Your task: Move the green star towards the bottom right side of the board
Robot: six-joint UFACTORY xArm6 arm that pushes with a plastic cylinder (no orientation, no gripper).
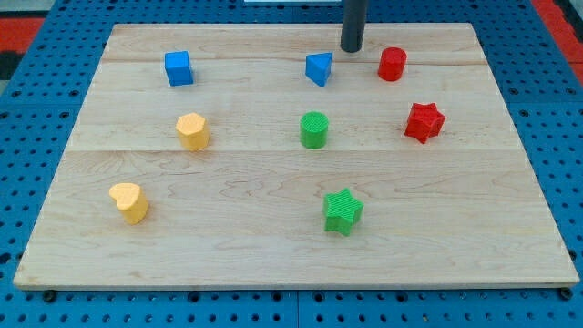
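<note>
My tip [352,48] stands well away from green star [342,211].

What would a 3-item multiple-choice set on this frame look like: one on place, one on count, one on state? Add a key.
1. Where does my tip stand?
A. at the view's top, between the blue triangular block and the red cylinder
B. touching the green star
C. beside the yellow heart

2. How many blocks are green?
A. one
B. two
C. three

3. What touches the green star?
A. my tip
B. another block
C. nothing

Key:
1 A, the rod comes down between those two blocks.
2 B, the star and the green cylinder.
3 C, bare board lies all round it.
</note>
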